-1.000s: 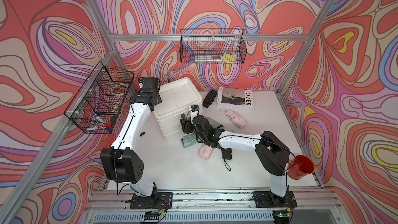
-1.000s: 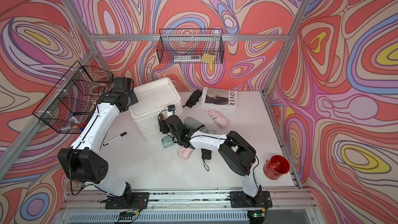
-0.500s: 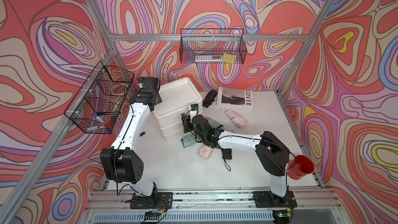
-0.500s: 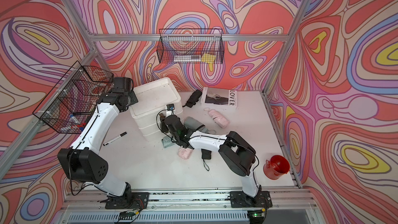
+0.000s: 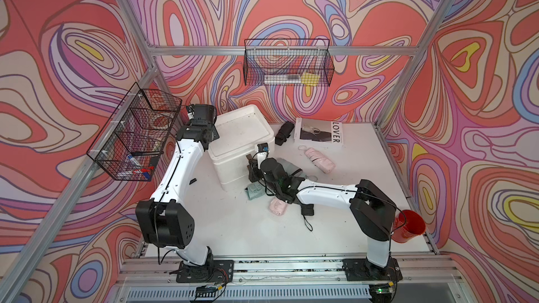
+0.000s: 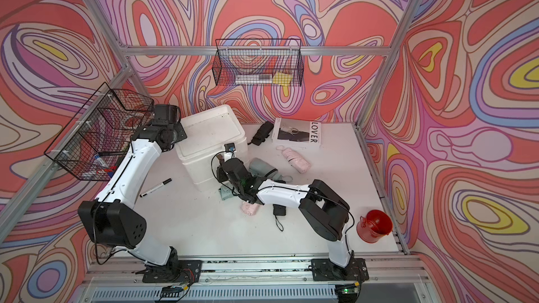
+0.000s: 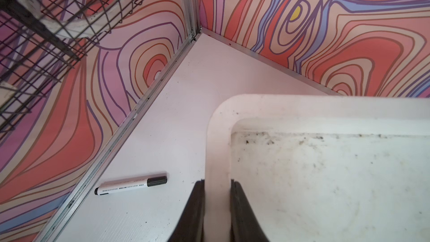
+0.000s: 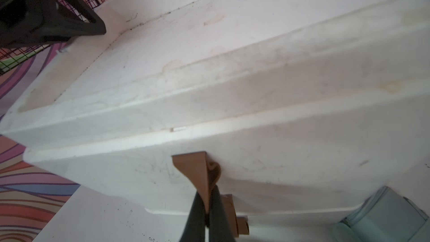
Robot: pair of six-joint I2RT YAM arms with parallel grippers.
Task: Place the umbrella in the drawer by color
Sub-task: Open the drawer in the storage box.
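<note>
Drawer-opening step, seemingly: right claw point(image 8: 207, 206) pinching brown handle point(image 8: 195, 168); left claw point(image 7: 217, 194) clamping drawer unit point(image 7: 217, 136) rim, bracing. Pink umbrella point(image 5: 318, 160) lying on table point(image 5: 233, 228). Next likely needing straight outward pull.

Both top views: high over the bench point(image 5: 233, 228) front edge, looking down, sharing the whole scene. Wrist views: close on the drawer unit point(image 7: 217, 140), from opposite sides.

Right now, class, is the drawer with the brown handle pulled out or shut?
Shut: the drawer front lines up with the drawer unit, no interior showing; the right gripper pinches its brown handle.
</note>
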